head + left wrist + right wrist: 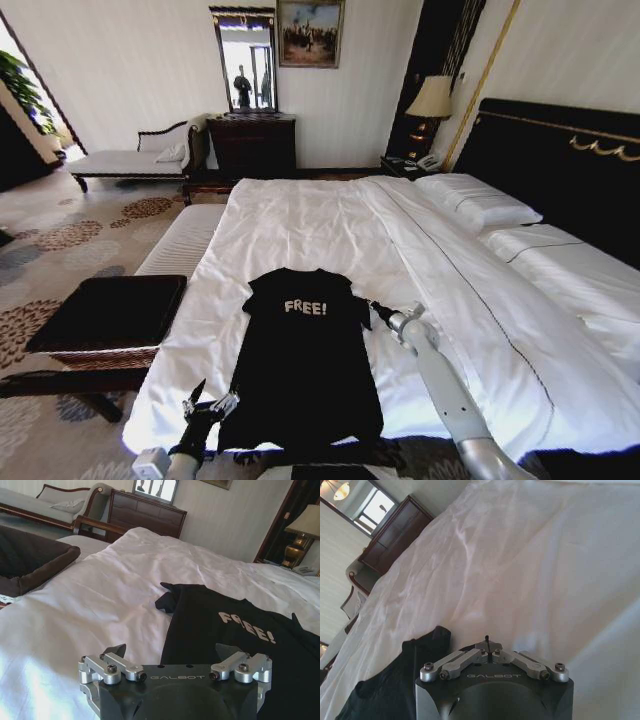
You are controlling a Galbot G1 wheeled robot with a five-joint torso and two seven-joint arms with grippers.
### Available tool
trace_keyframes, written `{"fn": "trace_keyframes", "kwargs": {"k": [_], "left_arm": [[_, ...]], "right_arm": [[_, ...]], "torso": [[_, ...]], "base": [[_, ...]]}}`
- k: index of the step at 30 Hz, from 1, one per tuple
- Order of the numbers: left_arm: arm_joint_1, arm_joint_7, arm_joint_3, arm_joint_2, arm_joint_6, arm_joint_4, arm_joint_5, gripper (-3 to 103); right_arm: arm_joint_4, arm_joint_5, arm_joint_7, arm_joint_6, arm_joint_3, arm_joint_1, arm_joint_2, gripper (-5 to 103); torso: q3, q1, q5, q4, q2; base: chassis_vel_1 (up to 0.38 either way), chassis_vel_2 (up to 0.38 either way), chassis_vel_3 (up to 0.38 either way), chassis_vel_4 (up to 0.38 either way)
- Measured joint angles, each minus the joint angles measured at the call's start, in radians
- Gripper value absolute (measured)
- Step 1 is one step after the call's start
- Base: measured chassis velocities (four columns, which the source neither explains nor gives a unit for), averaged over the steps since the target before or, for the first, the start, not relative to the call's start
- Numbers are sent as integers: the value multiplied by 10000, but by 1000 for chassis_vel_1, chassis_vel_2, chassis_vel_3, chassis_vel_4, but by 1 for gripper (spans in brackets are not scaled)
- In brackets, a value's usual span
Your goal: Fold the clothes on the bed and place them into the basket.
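Observation:
The clothes, one black T-shirt point(305, 360) with white "FREE!" lettering, lie flat and unfolded on the white bed point(330, 225), hem toward me. My left gripper point(208, 404) hovers open at the shirt's near left hem corner; in the left wrist view its fingers point(116, 651) stand wide apart with the shirt point(240, 645) ahead of them. My right gripper point(377, 311) is beside the shirt's right sleeve. In the right wrist view its fingertips point(488, 643) are shut together at the edge of the sleeve point(427, 647). The basket point(108, 312) stands on a low bench left of the bed.
A pale striped bench point(180, 240) runs along the bed's left side beyond the basket. A dark dresser point(252, 142) with a mirror and a chaise longue point(130, 158) stand at the far wall. Pillows point(478, 203) lie by the black headboard point(560, 160).

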Motion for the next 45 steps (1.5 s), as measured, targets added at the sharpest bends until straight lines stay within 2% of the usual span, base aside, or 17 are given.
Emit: {"fn": "trace_keyframes", "kwargs": {"k": [11,17,25,36,38,39,40,42,43,45], "left_arm": [[-43,-5,-1,-8,-4,29,-54,100],[-55,-5,12,-28,-7,61,-55,100],[-14,-12,-18,-34,-18,61,-51,100],[-236,-37,66,46,135,236,-138,100],[-406,-50,48,93,286,290,-384,100],[-601,-104,-7,118,451,345,-706,100],[-601,-104,-7,118,451,345,-706,100],[-1019,-233,-127,142,780,429,-1446,100],[-1427,-346,-246,146,1078,503,-2128,100],[-1597,-392,-299,146,1196,547,-2392,100]], "right_arm": [[276,-1024,174,737,599,-213,13,0],[208,-1124,271,814,840,-205,126,0],[646,-1719,681,893,1177,-640,349,0],[528,-1945,631,997,1075,-673,412,0],[510,-1985,597,997,1033,-679,411,-2],[514,-2013,591,997,1012,-720,412,3],[514,-2013,591,997,1012,-720,412,3],[563,-2050,591,991,991,-820,409,14],[605,-2065,599,979,988,-891,391,19],[625,-2070,603,975,988,-918,380,19]], "torso": [[0,0,0,-1,0],[0,0,1,-1,0],[0,-1,1,-2,0],[0,0,1,0,0],[0,-1,0,0,0],[0,-1,-1,0,0],[0,-1,-1,0,0],[0,0,0,-1,0],[0,-1,1,-1,-1],[0,0,0,-1,0]], "base": [[0,0,0,0],[0,0,0,0],[0,0,0,0],[0,0,0,0],[0,0,0,0],[0,0,0,0],[0,0,0,0],[0,0,0,0],[0,0,0,0],[0,0,0,0]]}}
